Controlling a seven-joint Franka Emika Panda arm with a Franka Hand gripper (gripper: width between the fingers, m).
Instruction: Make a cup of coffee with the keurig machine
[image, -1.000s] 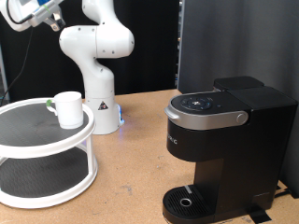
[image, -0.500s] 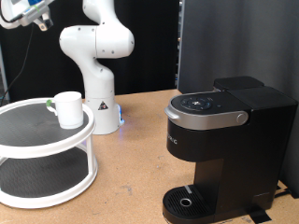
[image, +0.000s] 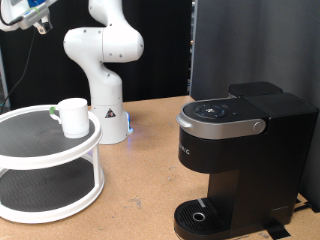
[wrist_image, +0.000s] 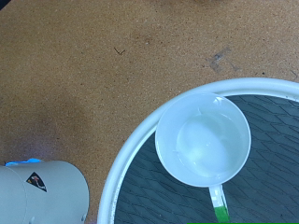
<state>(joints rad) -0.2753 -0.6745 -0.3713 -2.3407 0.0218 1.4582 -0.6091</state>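
Exterior view: the cup stands on the top tier of a white round shelf at far left; the keurig machine sits right on the worktop. The gripper hangs top left, jaws' state untellable.

Wrist view: the empty cup lies below, upright near the shelf's rim.

cup on stand, keurig machine right

A lab: robot arm base on brown tabletop, black backdrop.
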